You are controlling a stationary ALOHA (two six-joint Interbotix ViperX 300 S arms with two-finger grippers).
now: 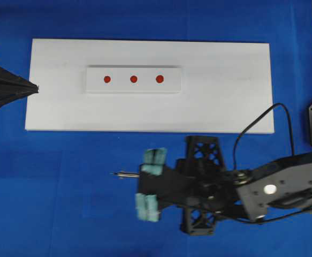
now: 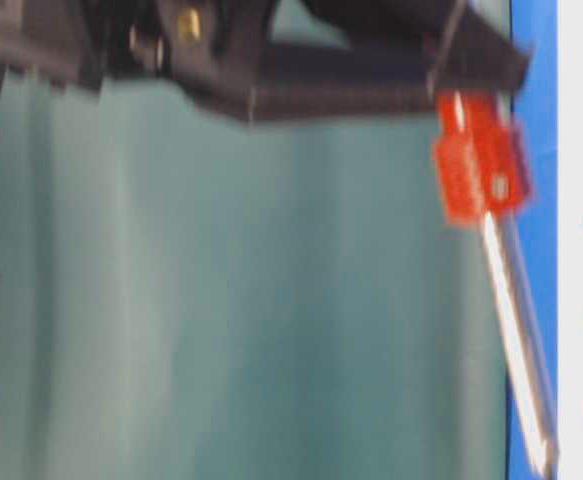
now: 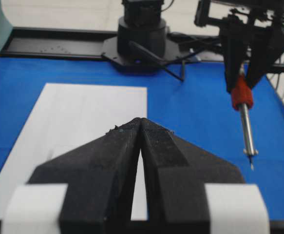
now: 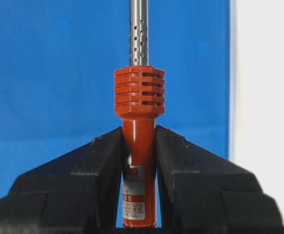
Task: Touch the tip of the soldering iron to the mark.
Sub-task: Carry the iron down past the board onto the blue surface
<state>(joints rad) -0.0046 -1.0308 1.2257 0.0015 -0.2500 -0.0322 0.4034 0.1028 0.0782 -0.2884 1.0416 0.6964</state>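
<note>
- Two grippers in view: right gripper (image 4: pixel 138 146) is clamped on the soldering iron (image 4: pixel 139 146); left gripper (image 3: pixel 141 129) has its jaws pressed together w/ nothing between them.
- Iron vs. right gripper: orange-red handle sits between the black fingers (image 4: pixel 93 170), ribbed collar just past the fingertips, silver shaft running straight out ahead.
- Overhead view: only the shaft end and the tip (image 1: pixel 113 173) show beyond the gripper, over blue table (image 1: pixel 48 203), below the front edge of the white board (image 1: pixel 225 107). Shaft lies roughly parallel to that edge, tip pointing toward the table's left side.
- The mark (image 1: pixel 134 79) is the middle of three red dots on a raised white block (image 1: pixel 172 85) near the board's rear edge, left of center. Tip is well apart from it.
- Left gripper rests at the board's left edge, fingertips just over it.
- Materials: shaft is shiny metal, perforated w/ small holes near the collar; handle is smooth plastic w/ a printed label; fingers are matte black wedges; board is flat matte white.
- Hard to read: table-level view is blurred; iron shows as an orange smear w/ bright shaft. Tip is cut off in right wrist view. Handle's rear end is hidden by the gripper. Black cord (image 1: pixel 284 120) loops by the board's right front corner.
</note>
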